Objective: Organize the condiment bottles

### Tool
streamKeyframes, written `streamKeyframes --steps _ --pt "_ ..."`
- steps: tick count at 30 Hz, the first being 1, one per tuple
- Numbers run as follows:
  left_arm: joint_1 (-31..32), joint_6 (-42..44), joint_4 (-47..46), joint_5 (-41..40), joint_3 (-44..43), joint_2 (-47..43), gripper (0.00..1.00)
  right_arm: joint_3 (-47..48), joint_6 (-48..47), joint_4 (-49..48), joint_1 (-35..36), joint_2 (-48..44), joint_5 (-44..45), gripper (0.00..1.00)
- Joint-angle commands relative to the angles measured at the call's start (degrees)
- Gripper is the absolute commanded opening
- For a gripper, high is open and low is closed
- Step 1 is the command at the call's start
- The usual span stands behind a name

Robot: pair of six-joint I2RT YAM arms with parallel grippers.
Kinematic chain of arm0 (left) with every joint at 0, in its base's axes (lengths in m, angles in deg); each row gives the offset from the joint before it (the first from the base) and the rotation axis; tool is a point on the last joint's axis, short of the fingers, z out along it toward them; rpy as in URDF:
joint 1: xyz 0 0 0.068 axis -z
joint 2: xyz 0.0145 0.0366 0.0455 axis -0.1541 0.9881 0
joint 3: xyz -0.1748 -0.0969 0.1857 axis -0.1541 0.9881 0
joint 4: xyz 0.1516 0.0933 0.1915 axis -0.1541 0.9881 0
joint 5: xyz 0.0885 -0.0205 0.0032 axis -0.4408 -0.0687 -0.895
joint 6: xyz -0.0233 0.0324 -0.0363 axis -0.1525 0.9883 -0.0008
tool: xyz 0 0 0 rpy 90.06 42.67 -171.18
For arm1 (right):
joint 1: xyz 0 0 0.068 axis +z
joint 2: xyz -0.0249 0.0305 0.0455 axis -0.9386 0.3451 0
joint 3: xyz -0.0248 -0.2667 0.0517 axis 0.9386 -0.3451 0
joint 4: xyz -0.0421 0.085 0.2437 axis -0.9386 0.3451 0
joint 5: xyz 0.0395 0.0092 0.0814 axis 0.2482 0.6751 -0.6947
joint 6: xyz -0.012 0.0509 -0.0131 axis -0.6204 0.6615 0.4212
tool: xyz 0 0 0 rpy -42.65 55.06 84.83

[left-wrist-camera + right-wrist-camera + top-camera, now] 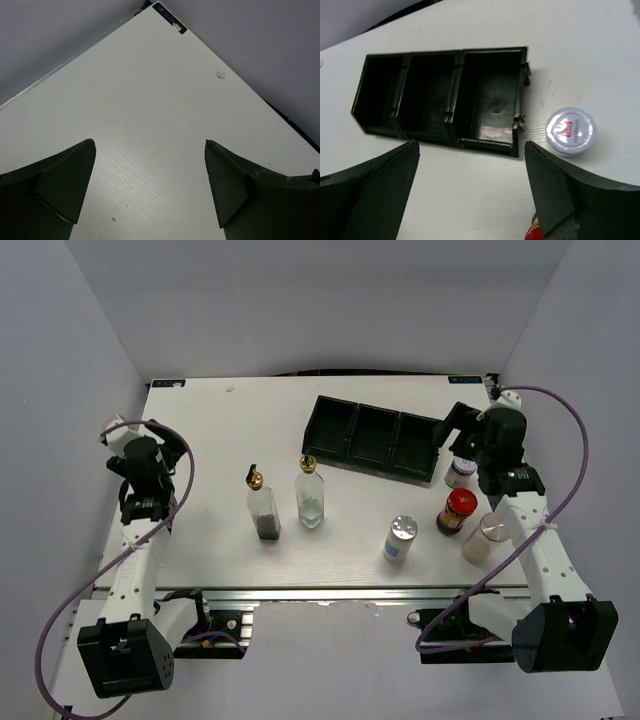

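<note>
Currently the small jar [570, 130] stands just beside the black tray [457, 100], at its right end; one glass bottle [264, 505] holds dark contents, the second bottle [310, 495] clear liquid; left gripper [150, 145] and right gripper [470, 145] gape, holding nothing.

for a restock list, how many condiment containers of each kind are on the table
glass bottles with gold spouts: 2
silver-capped shakers: 2
red-lidded jar: 1
small white-capped jar: 1
total: 6
</note>
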Motion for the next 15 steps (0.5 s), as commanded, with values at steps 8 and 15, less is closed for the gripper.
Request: streamKeyframes --steps 8,15 --pt "0.0 1.7 -5.8 7.3 6.4 -2.6 0.98 -6.4 -14.8 -18.7 11.3 -7.2 -42.1 0.89" --pt "-0.1 4.6 -8.5 12.8 7.6 -1.7 0.98 -0.8 -30.5 -7.6 26.5 -1.9 -35.0 0.89"
